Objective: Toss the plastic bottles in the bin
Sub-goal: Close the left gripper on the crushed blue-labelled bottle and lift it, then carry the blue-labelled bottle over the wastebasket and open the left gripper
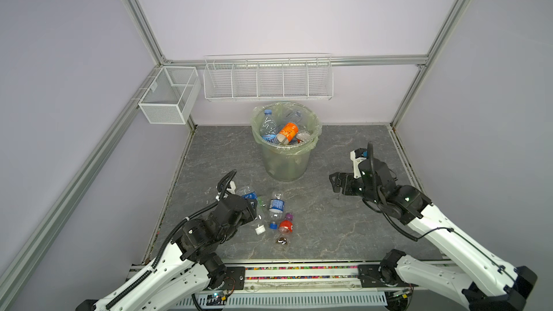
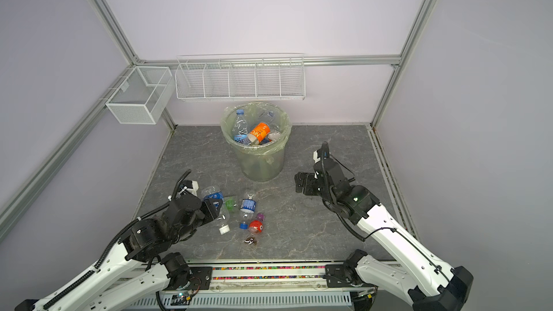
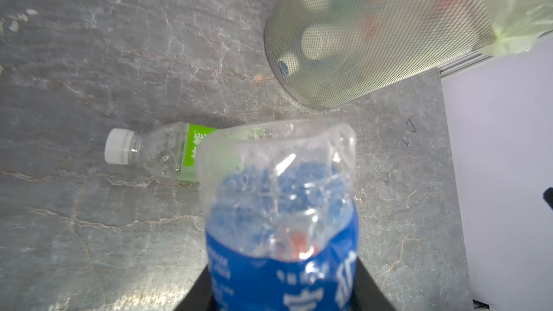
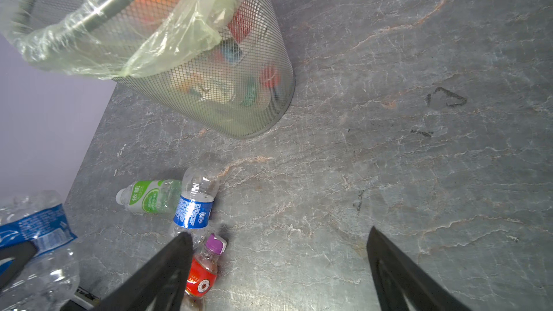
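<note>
Blue-labelled bottle is sticking forward, clenched in the left gripper; the bin is standing ahead. Right gripper is hanging released, empty.

A: Ground first: counter dark grey, marbled, pale and rust veins.
B: And the bin?
A: Grey fine mesh; its liner pale translucent green. Then orange-label bottle, white lettering.
B: Logged. The crushed bottle: clear, blue label, white print.
A: Also green-label bottle, white cap; red-label bottle, purple cap; banded bottle, blue and white.
</note>
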`<state>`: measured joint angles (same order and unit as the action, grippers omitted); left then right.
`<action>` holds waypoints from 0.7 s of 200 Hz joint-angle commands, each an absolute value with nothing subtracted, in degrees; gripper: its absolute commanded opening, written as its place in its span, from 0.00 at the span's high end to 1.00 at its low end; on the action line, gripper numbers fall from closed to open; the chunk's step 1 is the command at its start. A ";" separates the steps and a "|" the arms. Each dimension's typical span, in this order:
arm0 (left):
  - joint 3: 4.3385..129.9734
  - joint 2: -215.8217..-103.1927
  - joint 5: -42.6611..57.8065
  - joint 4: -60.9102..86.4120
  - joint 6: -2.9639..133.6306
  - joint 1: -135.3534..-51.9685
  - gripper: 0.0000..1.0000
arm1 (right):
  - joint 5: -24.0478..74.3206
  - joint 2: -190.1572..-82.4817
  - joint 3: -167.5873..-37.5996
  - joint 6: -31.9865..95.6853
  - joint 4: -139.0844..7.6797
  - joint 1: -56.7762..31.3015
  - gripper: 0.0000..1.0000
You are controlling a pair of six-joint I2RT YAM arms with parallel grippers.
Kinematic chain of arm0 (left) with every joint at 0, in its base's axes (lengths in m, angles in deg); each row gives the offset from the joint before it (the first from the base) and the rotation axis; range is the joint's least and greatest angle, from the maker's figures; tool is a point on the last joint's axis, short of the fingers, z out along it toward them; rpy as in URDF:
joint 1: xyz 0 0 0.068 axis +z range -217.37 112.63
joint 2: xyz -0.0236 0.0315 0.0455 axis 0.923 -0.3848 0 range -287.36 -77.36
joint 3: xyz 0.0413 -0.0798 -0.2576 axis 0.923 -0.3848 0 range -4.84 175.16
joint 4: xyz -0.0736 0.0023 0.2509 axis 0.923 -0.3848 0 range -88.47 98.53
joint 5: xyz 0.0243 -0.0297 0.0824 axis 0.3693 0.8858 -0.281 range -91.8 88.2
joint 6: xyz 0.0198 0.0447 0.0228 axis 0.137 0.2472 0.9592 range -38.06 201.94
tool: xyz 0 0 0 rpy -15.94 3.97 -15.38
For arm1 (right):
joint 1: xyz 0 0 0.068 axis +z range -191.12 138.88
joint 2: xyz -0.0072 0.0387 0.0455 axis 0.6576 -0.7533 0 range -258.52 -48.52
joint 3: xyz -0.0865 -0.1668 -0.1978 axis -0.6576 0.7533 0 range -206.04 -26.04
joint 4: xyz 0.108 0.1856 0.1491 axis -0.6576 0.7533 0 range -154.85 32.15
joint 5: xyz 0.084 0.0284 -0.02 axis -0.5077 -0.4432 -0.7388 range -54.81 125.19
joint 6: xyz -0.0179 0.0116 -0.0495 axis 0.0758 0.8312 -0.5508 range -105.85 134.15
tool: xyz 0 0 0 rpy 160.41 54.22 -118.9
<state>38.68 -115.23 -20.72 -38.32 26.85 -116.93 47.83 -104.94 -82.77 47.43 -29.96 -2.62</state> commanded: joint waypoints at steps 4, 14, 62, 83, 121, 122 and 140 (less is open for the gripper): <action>44.17 -116.54 -25.39 -40.99 31.31 -117.19 1.00 | 48.20 -103.04 -80.83 49.03 -29.81 -2.58 0.07; 46.68 -117.62 -26.80 -41.38 32.81 -117.20 1.00 | 48.28 -102.52 -80.45 49.08 -29.62 -2.61 0.07; 58.04 -123.84 -31.53 -40.38 40.82 -117.14 1.00 | 48.37 -100.00 -78.48 49.81 -28.78 -2.63 0.07; 63.33 -126.94 -32.62 -39.95 44.58 -117.08 1.00 | 48.54 -98.76 -77.51 50.09 -28.30 -2.68 0.07; 72.77 -132.16 -33.48 -37.68 53.05 -117.12 1.00 | 49.24 -96.30 -76.75 50.38 -27.16 -2.63 0.07; 73.03 -132.27 -33.51 -37.60 53.30 -117.12 1.00 | 49.29 -96.23 -76.75 50.42 -27.11 -2.63 0.06; 77.23 -135.08 -34.14 -36.03 57.37 -117.06 1.00 | 49.67 -95.16 -75.03 50.49 -26.64 -2.63 0.06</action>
